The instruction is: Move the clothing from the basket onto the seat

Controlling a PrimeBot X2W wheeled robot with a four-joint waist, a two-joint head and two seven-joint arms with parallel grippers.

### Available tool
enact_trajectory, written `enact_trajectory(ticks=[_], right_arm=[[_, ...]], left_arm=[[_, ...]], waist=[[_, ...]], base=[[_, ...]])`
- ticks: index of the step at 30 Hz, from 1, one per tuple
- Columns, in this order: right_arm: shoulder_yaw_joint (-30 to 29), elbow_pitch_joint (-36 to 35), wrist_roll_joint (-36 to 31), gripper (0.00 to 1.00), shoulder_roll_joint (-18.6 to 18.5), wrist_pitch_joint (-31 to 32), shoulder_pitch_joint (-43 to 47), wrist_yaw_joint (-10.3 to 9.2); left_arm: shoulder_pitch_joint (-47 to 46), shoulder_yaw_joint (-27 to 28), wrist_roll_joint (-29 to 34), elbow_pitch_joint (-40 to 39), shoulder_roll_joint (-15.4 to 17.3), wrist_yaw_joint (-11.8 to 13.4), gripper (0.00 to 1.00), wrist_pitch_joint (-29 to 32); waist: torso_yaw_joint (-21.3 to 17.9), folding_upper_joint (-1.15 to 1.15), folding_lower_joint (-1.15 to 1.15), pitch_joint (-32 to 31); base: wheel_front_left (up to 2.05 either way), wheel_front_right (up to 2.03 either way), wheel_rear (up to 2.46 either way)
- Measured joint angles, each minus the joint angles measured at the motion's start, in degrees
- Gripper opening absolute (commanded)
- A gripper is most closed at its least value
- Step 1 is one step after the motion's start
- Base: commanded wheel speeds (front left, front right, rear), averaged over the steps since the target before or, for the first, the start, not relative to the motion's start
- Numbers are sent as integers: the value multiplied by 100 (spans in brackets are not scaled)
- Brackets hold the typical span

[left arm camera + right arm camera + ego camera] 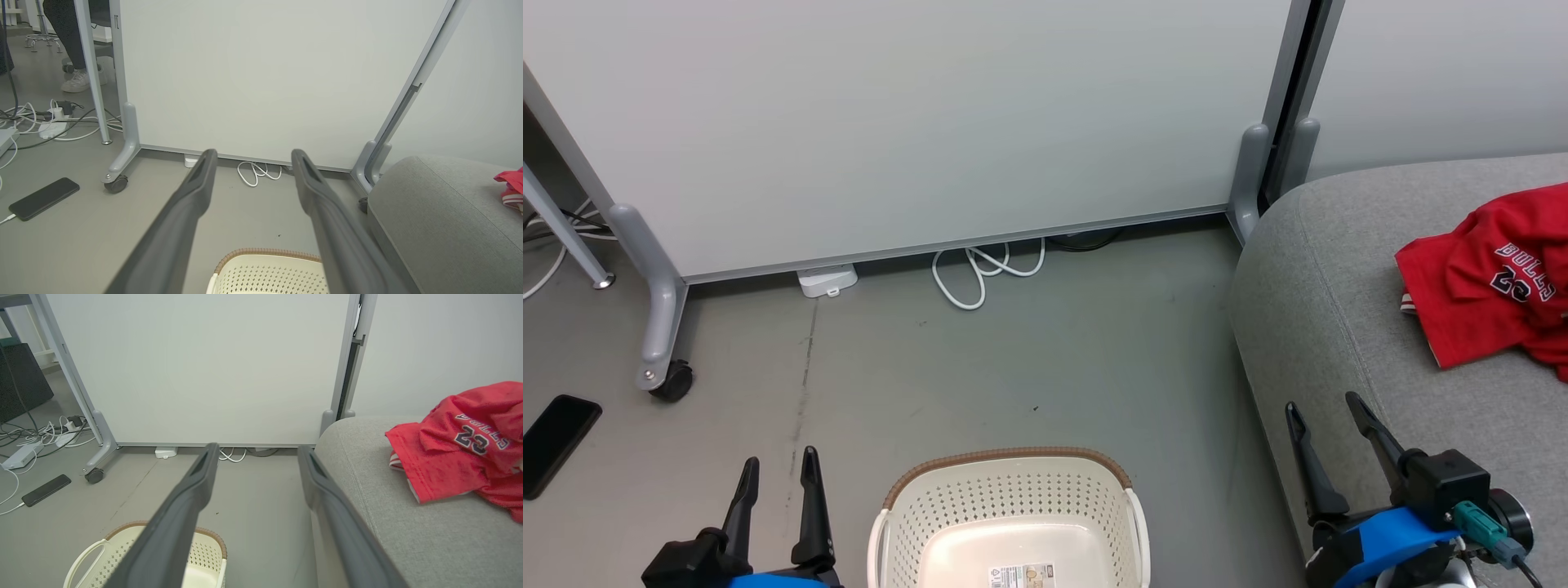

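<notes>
The red clothing (1490, 282) with "BULLS 23" lettering lies crumpled on the grey seat (1339, 269) at the right; it also appears as red clothing (461, 445) on the seat (367, 477) and as a red edge of clothing (510, 185) on the seat (433, 212). The cream basket (1013, 523) with a brown rim stands on the floor at the bottom centre, its visible inside bare. My left gripper (776, 465) is open beside the basket's left. My right gripper (1323, 408) is open over the seat's front edge, apart from the clothing. The basket (122, 555) sits lower left of my right gripper (257, 451). My left gripper (253, 157) is left of the basket (269, 271).
A white rolling partition (915, 122) stands behind, with a castor foot (670, 380) and a white cable loop (980, 273) on the floor. A black phone (556, 441) lies on the floor at the left. A person's shoe (77, 81) and cables are at the far left.
</notes>
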Motion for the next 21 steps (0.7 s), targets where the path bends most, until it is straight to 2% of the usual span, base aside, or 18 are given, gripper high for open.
enact_trajectory(ticks=[19, 20, 21], right_arm=[[81, 0, 114, 100, 0, 1, 13, 0], [82, 24, 114, 0, 0, 1, 14, 0], [85, 74, 114, 0, 1, 1, 22, 0]], left_arm=[[2, -38, 44, -33, -3, 0, 100, 0], [3, -37, 42, -4, -5, 0, 0, 4], [19, -37, 41, 43, -10, 0, 0, 14]], waist=[[46, 0, 0, 9], [48, 0, 0, 10], [48, 0, 0, 10]], base=[[0, 0, 0], [0, 0, 0], [0, 0, 0]])
